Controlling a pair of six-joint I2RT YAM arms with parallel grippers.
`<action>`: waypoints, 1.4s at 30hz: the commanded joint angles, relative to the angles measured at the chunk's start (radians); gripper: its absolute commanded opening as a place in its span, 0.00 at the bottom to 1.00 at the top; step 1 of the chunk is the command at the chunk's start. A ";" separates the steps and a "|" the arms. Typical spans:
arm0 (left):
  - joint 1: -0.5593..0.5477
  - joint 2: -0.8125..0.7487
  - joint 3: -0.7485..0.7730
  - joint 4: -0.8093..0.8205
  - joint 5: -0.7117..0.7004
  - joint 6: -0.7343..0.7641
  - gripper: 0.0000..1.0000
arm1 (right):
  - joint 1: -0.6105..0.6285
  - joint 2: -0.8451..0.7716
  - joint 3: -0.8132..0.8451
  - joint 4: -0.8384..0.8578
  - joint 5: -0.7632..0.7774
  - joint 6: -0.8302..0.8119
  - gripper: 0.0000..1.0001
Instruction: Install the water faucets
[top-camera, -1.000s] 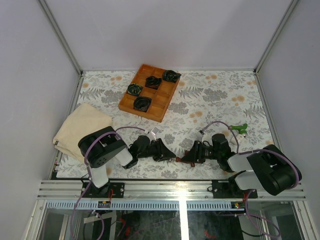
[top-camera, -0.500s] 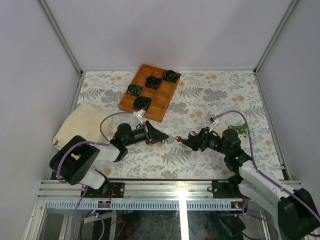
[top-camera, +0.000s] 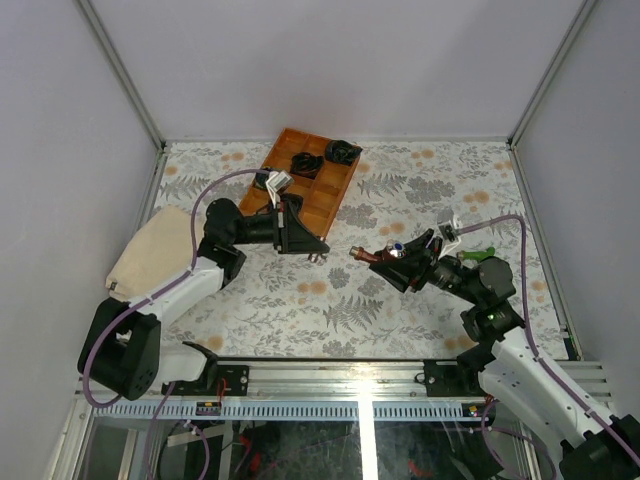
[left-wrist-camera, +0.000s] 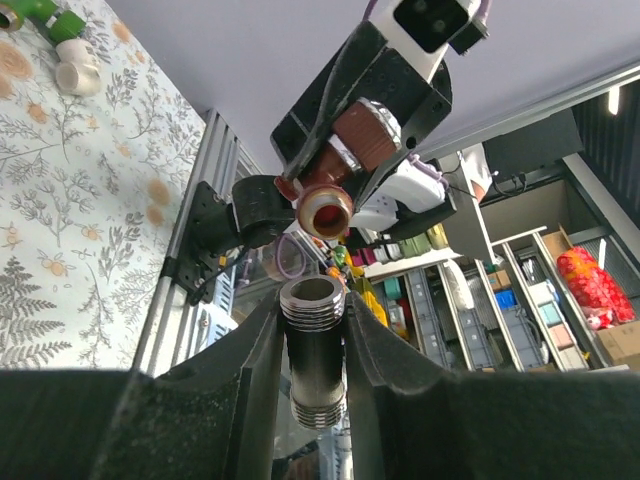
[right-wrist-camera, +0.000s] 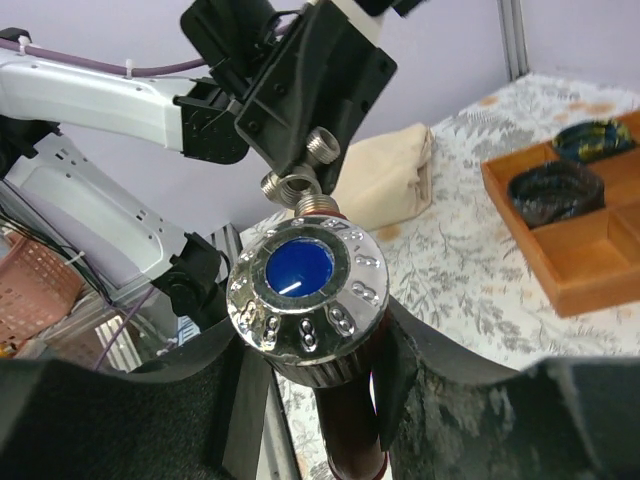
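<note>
Left gripper (left-wrist-camera: 313, 318) pinches a threaded pipe stub (left-wrist-camera: 314, 350), right gripper (right-wrist-camera: 320, 372) clamps the red-brown faucet (right-wrist-camera: 308, 285), both facing end-to-end mid-air with a gap, presumably lining up to screw together.

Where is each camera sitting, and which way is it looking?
Top camera: high behind the robot, looking down at the table; the left arm and right arm show.
Left wrist camera: on the left arm, looking past its left fingers and silver pipe toward the right pincer.
Right wrist camera: on the right arm, looking past its right fingers and red-brown faucet toward the left pincer.
Shared: the wrist cameras face each other, and both see pipe and faucet.
</note>
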 joint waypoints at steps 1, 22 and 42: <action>0.004 -0.010 0.091 -0.161 0.068 0.026 0.00 | 0.006 0.002 0.061 0.092 -0.041 -0.072 0.00; -0.029 0.039 0.148 -0.209 -0.031 0.019 0.00 | 0.036 0.067 0.082 0.145 -0.008 -0.065 0.00; -0.028 0.004 0.112 -0.192 -0.063 -0.007 0.00 | 0.202 0.083 0.122 0.018 0.161 -0.230 0.00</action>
